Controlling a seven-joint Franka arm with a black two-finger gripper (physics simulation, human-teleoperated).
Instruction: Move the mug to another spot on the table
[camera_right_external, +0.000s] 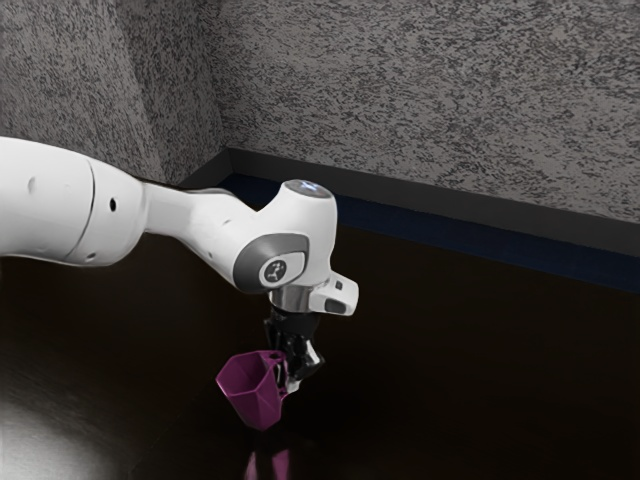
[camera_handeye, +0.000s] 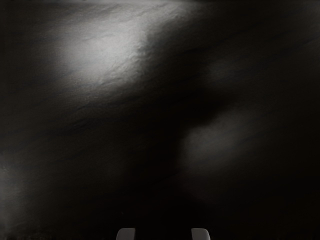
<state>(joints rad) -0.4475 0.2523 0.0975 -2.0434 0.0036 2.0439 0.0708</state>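
A purple faceted mug (camera_right_external: 254, 389) hangs tilted just above the dark glossy table (camera_right_external: 480, 380), with its reflection on the surface right below it. My black gripper (camera_right_external: 291, 366) points straight down and is shut on the mug's handle on the side toward the exterior view's right. The mug's body sticks out from the fingers toward the exterior view's left. In the wrist view two pale fingertips (camera_handeye: 126, 233) show above the dark table (camera_handeye: 100, 55), which carries a bright patch of glare.
Speckled grey walls (camera_right_external: 430, 90) with a dark blue baseboard (camera_right_external: 480, 235) close off the table at the back. My white arm (camera_right_external: 120, 215) comes in from the exterior view's left. Open table surface stretches toward the exterior view's right.
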